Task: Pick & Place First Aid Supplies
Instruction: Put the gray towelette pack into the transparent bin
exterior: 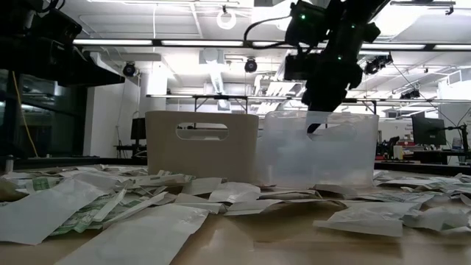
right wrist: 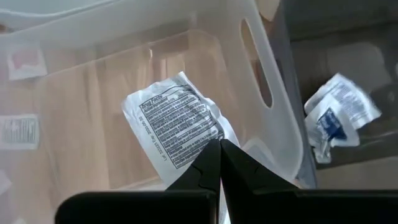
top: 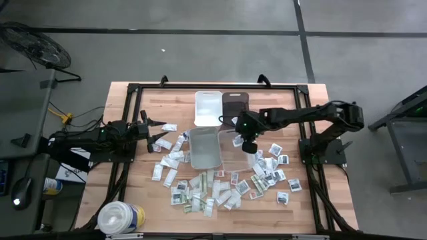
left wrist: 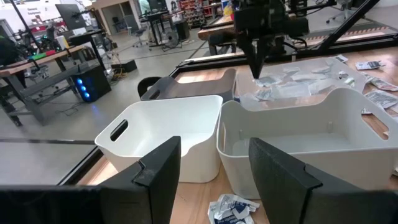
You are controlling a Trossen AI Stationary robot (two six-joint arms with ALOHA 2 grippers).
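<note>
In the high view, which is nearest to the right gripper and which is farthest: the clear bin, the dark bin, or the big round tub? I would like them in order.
Measured from the right gripper:
1. The clear bin, beside the gripper, toward the table's middle.
2. The dark bin, at the table's far edge.
3. The big round tub, at the near left corner, by far the farthest.
</note>
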